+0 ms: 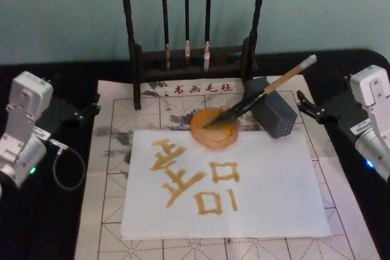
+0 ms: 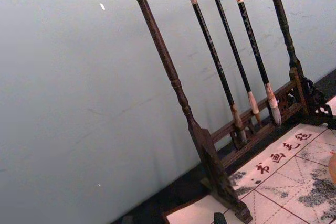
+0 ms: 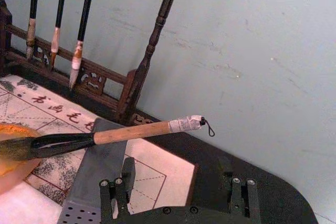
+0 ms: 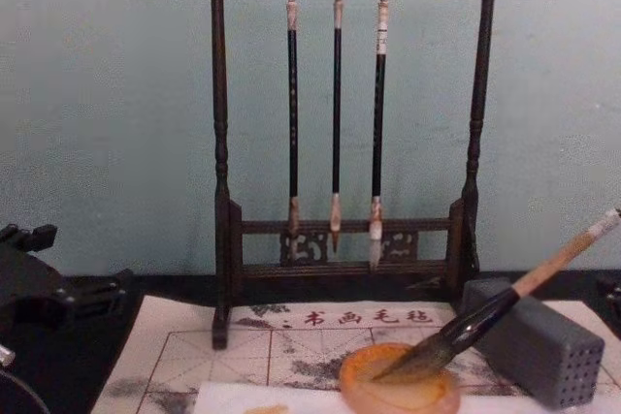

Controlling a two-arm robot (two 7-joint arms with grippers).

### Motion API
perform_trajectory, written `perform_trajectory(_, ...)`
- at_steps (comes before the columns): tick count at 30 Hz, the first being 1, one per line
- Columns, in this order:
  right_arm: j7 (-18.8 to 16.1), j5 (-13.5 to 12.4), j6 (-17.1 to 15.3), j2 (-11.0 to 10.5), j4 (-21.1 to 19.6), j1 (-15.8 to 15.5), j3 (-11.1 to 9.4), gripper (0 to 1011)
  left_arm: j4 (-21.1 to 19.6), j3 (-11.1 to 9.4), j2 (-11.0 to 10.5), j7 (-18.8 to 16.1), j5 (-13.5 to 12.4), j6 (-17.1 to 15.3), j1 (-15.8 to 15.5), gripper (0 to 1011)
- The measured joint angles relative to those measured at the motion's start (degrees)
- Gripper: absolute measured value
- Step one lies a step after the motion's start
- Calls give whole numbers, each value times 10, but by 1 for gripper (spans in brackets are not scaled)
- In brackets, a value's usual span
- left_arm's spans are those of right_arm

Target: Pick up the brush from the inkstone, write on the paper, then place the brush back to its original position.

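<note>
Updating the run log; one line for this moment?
brush: tip in inkstone, handle on block | paper: written | right gripper: open, right side | left gripper: left side

The mat point(image 1: 109, 168) carries 4 red printed characters point(image 1: 202, 87), 书画毛毡, along its far edge by the rack point(image 1: 130, 35). The paper point(image 1: 280, 193) bears brown brushed strokes point(image 1: 195, 181), not readable.

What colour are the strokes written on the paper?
Golden-brown strokes on the white paper, clearest in the head view.
</note>
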State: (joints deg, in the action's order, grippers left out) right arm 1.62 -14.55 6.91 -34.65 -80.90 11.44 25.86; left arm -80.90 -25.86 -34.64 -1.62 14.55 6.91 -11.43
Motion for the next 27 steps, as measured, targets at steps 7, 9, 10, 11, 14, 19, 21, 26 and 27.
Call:
perform_trajectory(7, 0, 0, 0, 0, 0, 0, 0, 1002, 0, 0, 0, 0, 0, 0, 0, 1001)
perform_trajectory(9, 0, 0, 0, 0, 0, 0, 0, 1002, 0, 0, 0, 0, 0, 0, 0, 1001)
perform_trajectory(10, 0, 0, 0, 0, 0, 0, 0, 1002, 0, 0, 0, 0, 0, 0, 0, 1001)
perform_trajectory(11, 0, 0, 0, 0, 0, 0, 0, 1002, 0, 0, 0, 0, 0, 0, 0, 1001)
perform_trajectory(14, 0, 0, 0, 0, 0, 0, 0, 1002, 0, 0, 0, 0, 0, 0, 0, 1001)
perform_trajectory(19, 0, 0, 0, 0, 0, 0, 0, 1002, 0, 0, 0, 0, 0, 0, 0, 1001)
perform_trajectory(21, 0, 0, 0, 0, 0, 0, 0, 1002, 0, 0, 0, 0, 0, 0, 0, 1001)
perform_trajectory(26, 0, 0, 0, 0, 0, 0, 0, 1002, 0, 0, 0, 0, 0, 0, 0, 1001)
perform_trajectory(27, 0, 0, 0, 0, 0, 0, 0, 1002, 0, 0, 0, 0, 0, 0, 0, 1001)
